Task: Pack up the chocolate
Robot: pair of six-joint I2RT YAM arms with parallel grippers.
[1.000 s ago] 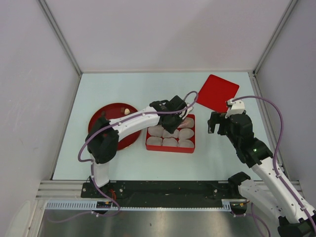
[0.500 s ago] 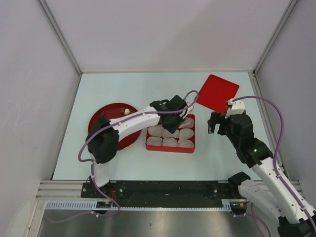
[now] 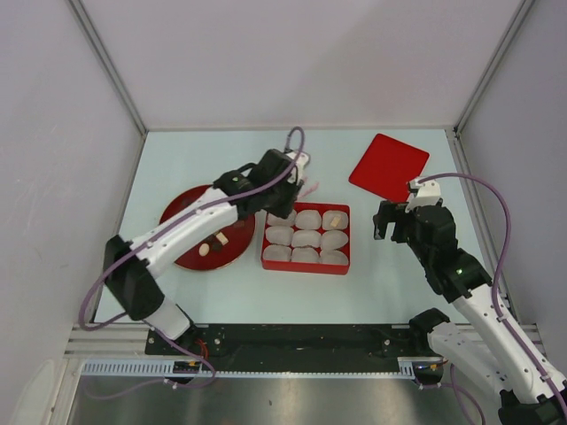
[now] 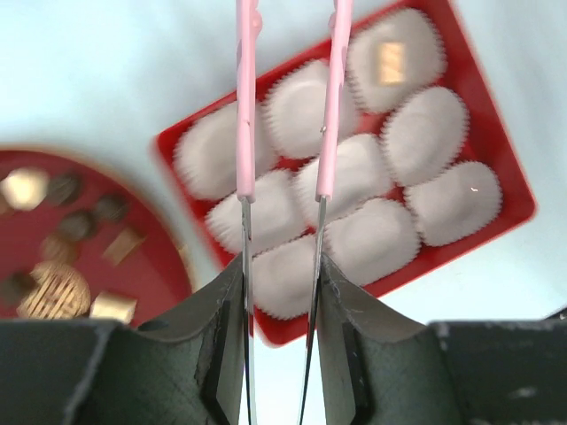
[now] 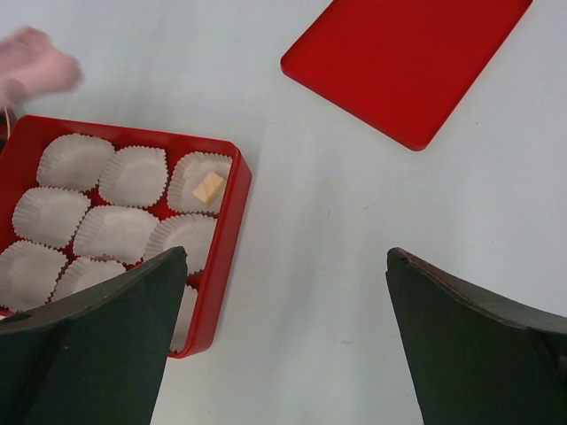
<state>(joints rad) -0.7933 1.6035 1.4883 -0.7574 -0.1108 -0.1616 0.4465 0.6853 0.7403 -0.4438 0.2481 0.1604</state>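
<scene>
Over the pale table [image 3: 399,274], left claw [image 4: 279,270] pinches pink tongs [image 4: 246,133]; right claw [image 5: 285,257] spread wide.

The left arm [image 3: 190,226] reaches from its near-left base diagonally toward the far middle, wrist tipped downward. The left gripper [image 4: 279,341] has its fingers pinched onto a pair of tongs [image 4: 246,133]. The right arm [image 3: 461,274] leans in from the near right, and the right gripper [image 5: 283,345] hangs with its fingers spread wide apart.
</scene>
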